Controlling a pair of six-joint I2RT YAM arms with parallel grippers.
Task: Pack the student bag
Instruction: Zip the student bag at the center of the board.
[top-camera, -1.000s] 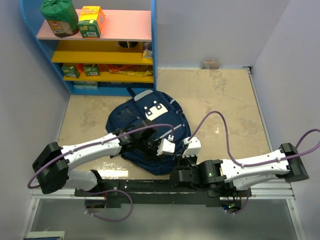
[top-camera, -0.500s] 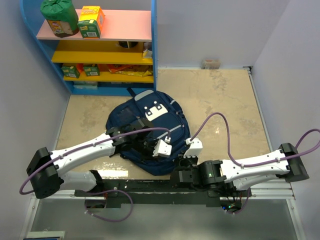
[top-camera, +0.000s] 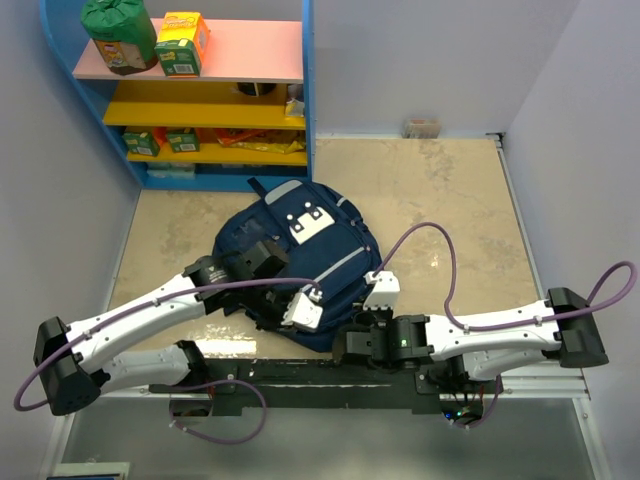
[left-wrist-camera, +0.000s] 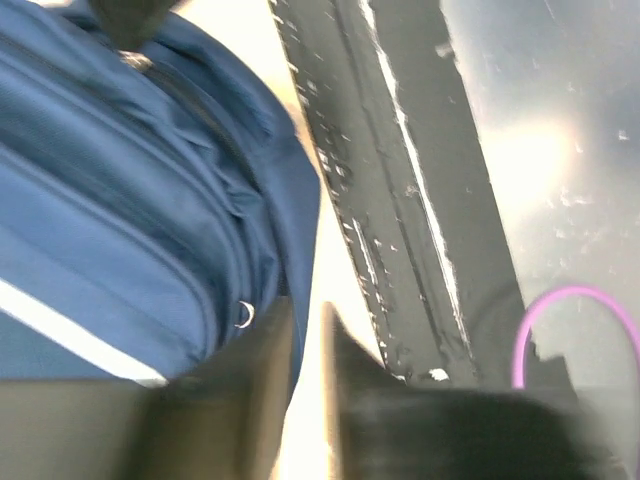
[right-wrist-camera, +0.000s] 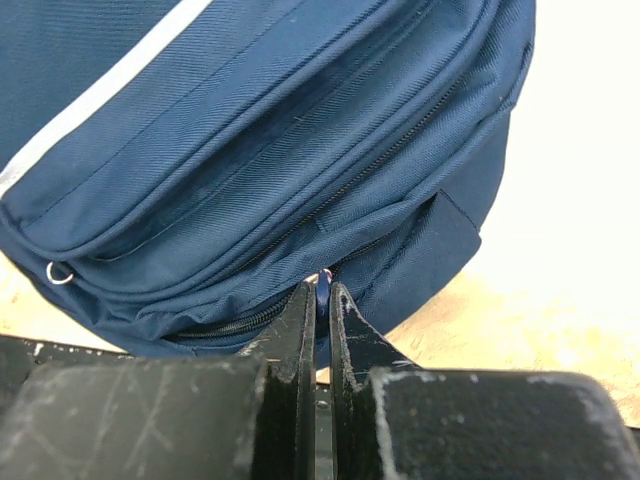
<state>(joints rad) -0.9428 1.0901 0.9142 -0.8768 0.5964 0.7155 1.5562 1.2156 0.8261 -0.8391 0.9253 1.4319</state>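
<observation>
**Both grippers at the near edge of the student bag**

We see the student bag (top-camera: 330, 235) lying flat on the table (top-camera: 450, 200), left of centre and just on the near side of the blue shelf unit (top-camera: 308, 100). Its white patch (top-camera: 308, 222) points to the far side. Its rounded bottom end reaches the near edge of the table, beside the black rail (left-wrist-camera: 400, 200). A light stripe (right-wrist-camera: 100, 80) runs slantwise across the front of the bag.

The right gripper (right-wrist-camera: 322, 295) sits at the bag's near edge, low against the bottom seam. Its fingers are pressed almost together, and between the tips we make out a thin blue tab (right-wrist-camera: 322, 287) where a zip line ends. The jaws are closed on that tab. To the left along the same seam hangs a small metal ring (right-wrist-camera: 58, 272).

The left gripper (left-wrist-camera: 305, 320) is over the near left part of the bag, its tips by the bag's edge. Its wrist view is blurred. The fingers stand a narrow slit apart, the pale table shows through the slit, and nothing is held. A purple cable (left-wrist-camera: 522, 340) loops at the right of that view.
</observation>
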